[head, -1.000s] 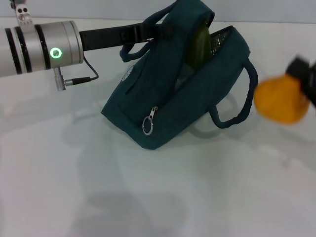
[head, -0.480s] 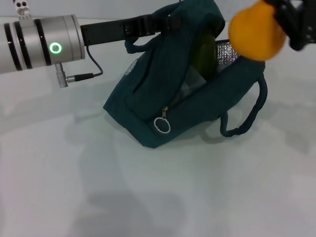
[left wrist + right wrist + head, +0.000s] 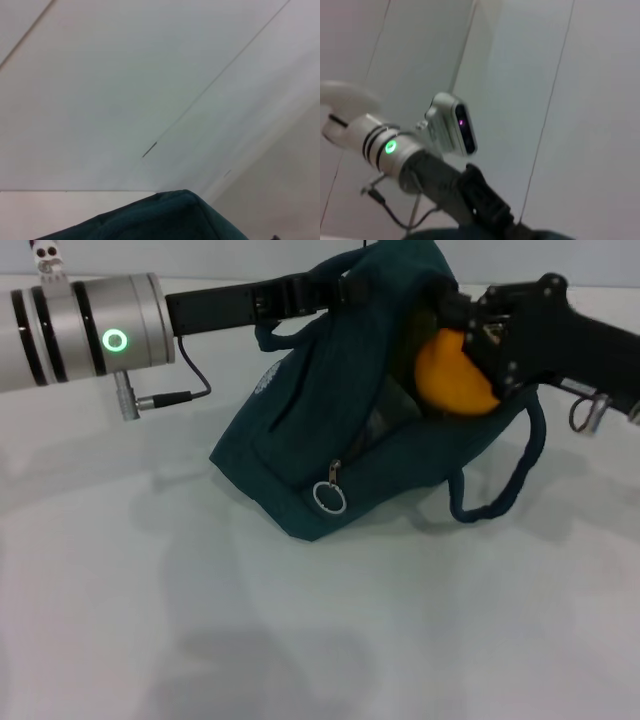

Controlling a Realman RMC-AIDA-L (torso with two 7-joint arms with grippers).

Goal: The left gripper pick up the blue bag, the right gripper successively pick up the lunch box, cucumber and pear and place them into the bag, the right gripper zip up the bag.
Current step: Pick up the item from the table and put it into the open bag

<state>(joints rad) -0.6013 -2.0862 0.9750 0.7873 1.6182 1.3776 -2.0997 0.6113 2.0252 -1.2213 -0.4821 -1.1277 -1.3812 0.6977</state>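
Note:
The blue bag (image 3: 330,440) is tilted on the white table, its mouth open toward the right and its ring zipper pull (image 3: 328,498) hanging at the front. My left gripper (image 3: 330,290) is shut on the cloth of the bag's upper side and holds that side up. My right gripper (image 3: 470,350) is shut on the orange-yellow pear (image 3: 452,375) and holds it in the bag's mouth. The cucumber (image 3: 408,345) shows as a dark green strip inside, behind the pear. The lunch box is hidden. The bag's top edge (image 3: 165,215) shows in the left wrist view.
The bag's second handle (image 3: 500,485) loops down onto the white table (image 3: 300,630) at the right. My left arm (image 3: 420,165) with its green light shows in the right wrist view, in front of white wall panels.
My right gripper carried the pear from the right of the bag up and over, then down into the bag's open mouth. The bag shifted slightly and its zipper pull swung.

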